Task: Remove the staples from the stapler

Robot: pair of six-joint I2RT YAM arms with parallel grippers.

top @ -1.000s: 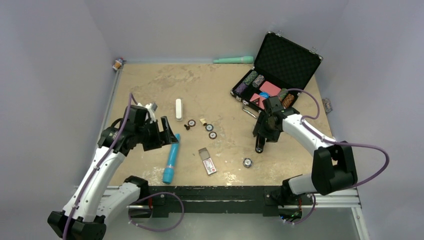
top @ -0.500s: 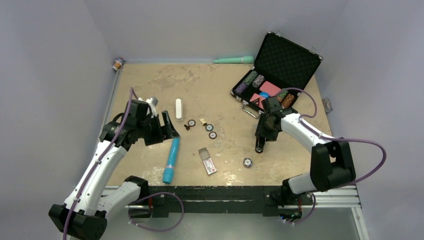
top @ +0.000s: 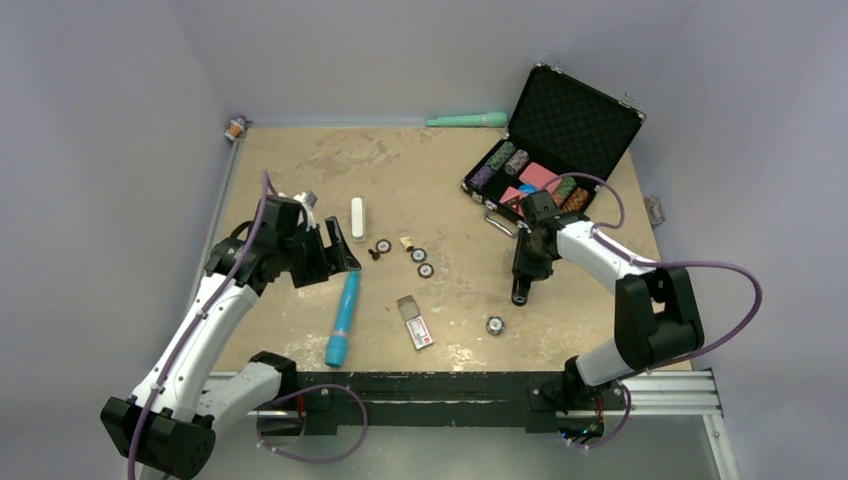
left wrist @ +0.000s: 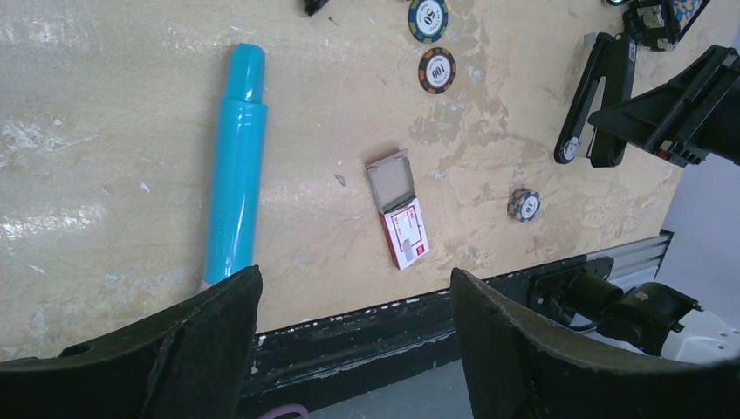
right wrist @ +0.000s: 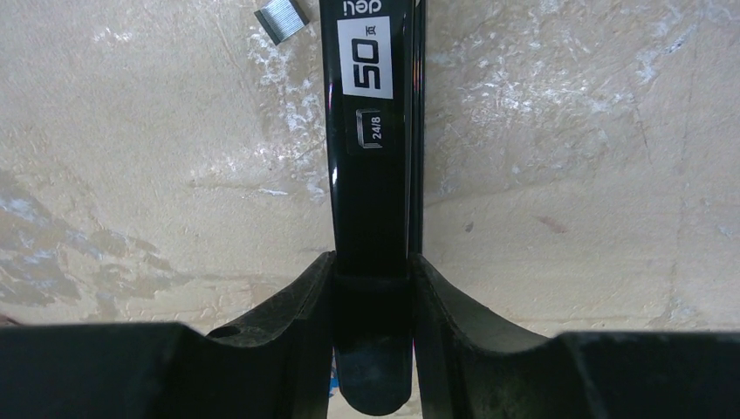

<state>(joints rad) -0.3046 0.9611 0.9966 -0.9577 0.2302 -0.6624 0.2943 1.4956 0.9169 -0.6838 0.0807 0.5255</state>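
Our right gripper (top: pixel 530 255) is clamped on the far end of the stapler (top: pixel 520 292) in the top external view. The stapler sits right of the table's (top: pixel 300 170) middle, just in front of the open black case (top: pixel 575 115), with its free end pointing toward the near edge. A small stack of poker chips (top: pixel 494 325) lies near that free end. Our left gripper (top: pixel 337 258) hangs over the left half, jaws apart, next to the far tip of the blue tube (top: pixel 342 318). An open staple box (top: pixel 415 323) lies between the tube and the stapler.

From the left wrist, we see the two fingers (left wrist: pixel 201 340) spread wide with nothing between them. Below lie the blue tube (left wrist: pixel 236 201), the staple box (left wrist: pixel 401 218) with its flap up, and two chips (left wrist: pixel 436 70) farther off. At the upper right the stapler (left wrist: pixel 593 96) slants on the table, with the right gripper (left wrist: pixel 672 109) against it.

From the right wrist, our fingers (right wrist: pixel 297 297) press on both flanks of the black stapler (right wrist: pixel 371 131), which runs straight away from the camera. It bears a white "50" label and a "24/8" mark. A small silvery ribbed piece (right wrist: pixel 282 19) lies on the table just left of its far part.
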